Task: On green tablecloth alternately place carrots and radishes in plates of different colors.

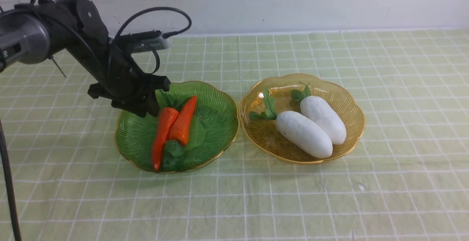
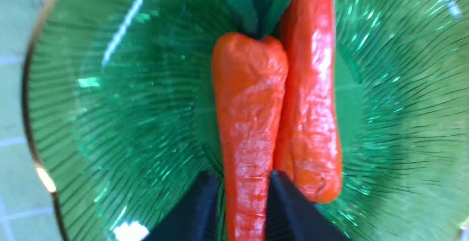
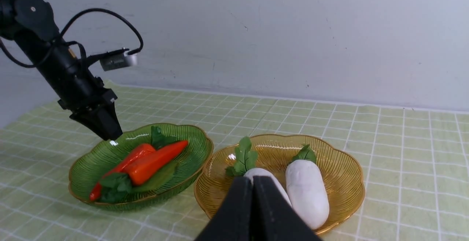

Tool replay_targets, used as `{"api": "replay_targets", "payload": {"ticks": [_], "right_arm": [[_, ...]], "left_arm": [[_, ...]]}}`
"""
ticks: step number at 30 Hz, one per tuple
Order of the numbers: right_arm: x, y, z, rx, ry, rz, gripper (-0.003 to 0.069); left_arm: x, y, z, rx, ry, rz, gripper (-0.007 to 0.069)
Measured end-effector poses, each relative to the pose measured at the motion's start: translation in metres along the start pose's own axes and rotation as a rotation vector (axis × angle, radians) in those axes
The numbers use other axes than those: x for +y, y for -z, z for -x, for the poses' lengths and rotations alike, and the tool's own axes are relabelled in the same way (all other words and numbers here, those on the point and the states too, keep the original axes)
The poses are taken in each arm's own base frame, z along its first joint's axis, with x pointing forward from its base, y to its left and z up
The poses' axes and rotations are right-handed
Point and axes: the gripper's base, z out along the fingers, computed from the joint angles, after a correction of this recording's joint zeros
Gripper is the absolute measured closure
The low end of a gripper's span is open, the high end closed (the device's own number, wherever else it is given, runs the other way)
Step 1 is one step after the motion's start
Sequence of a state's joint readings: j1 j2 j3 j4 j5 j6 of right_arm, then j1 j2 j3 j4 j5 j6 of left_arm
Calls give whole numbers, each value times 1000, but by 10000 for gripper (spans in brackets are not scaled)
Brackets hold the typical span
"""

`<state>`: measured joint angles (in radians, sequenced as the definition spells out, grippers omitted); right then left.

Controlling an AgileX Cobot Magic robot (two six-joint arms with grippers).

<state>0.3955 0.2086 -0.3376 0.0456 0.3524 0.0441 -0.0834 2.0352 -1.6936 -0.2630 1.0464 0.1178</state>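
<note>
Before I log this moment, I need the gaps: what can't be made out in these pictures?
- Front view: part of the green plate's rim, hidden behind the left gripper.
- Left wrist view: one carrot's narrow tip, cut off by the picture's edge.
- Right wrist view: part of the nearer radish, hidden behind the right gripper.
- Front view: the right gripper, out of frame.

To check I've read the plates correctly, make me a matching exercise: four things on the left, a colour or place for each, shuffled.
Things:
1. Carrots
2. Radishes
3. Left hand
4. Tablecloth

Places or colours:
A. Pale green with white grid lines
B. Lying in the amber plate
C. Over the green plate
D. Orange-red, side by side in the green plate

Pairs: 1-D, 2-B, 3-C, 4-A
</note>
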Motion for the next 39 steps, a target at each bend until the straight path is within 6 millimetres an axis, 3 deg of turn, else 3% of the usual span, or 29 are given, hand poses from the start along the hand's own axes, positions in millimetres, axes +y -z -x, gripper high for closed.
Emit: {"api": "replay_targets", "payload": {"ticks": [4,10,18,26,30,35,39], "right_arm": [[0,0,0,5,0,0,673],[0,0,-3,30,0,-1,673],[-1,2,-13,29,0,-1,673],[-15,8,-68,46,70,-182,673],[-24,8,-93,96,67,-311,673],[-29,8,-109,171,45,-389,673],[-30,8,-109,174,46,-399,673]], "left_arm": [[-5,23,11,-16,-31,6,608],[-11,45,23,-64,-49,-5,632],[-13,47,19,-21,-50,-16,632],[-12,42,19,-8,-47,-17,632],[-14,52,18,-28,-54,-12,632],[-20,89,14,-104,-105,12,632],[-31,134,3,-197,-211,18,632]]}}
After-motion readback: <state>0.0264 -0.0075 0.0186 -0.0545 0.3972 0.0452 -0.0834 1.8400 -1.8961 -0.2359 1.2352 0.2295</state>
